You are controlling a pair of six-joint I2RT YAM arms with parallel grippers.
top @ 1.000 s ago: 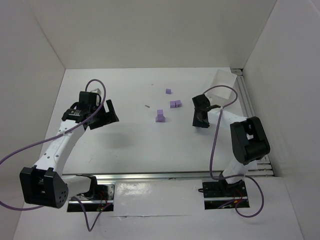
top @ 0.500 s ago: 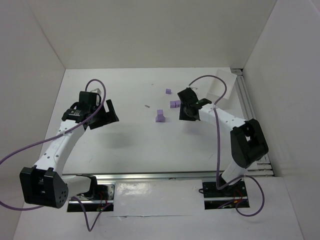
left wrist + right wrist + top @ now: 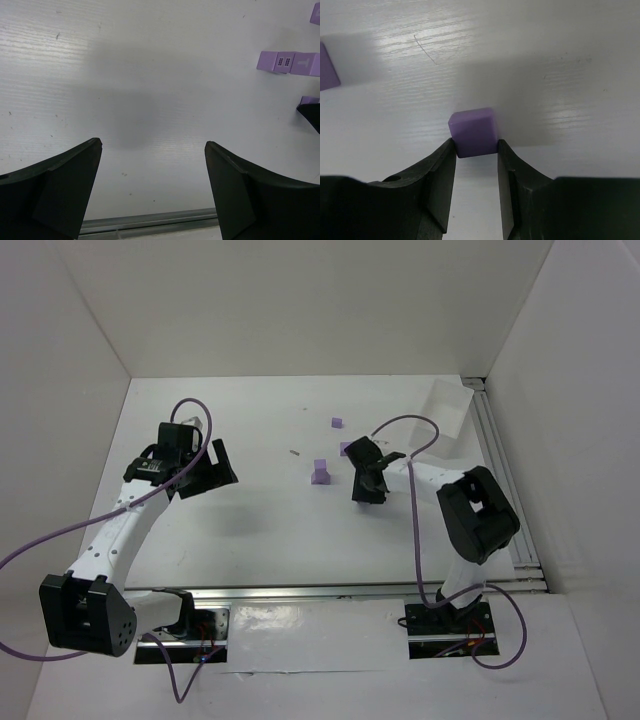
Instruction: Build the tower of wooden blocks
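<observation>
Table [image 3: 555, 45], cube [image 3: 473, 131] half-hidden in claw [image 3: 475, 148]

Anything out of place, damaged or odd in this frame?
Nothing damaged. One small dark stray bit lies on the table, left of the lilac cubes in the top view. The right gripper grips one cube squarely.

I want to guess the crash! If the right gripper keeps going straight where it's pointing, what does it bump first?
The lilac cube. It sits between the fingertips of the right gripper, which touch both its sides. Past it, only bare white table shows, though depth is hard to judge.
</observation>
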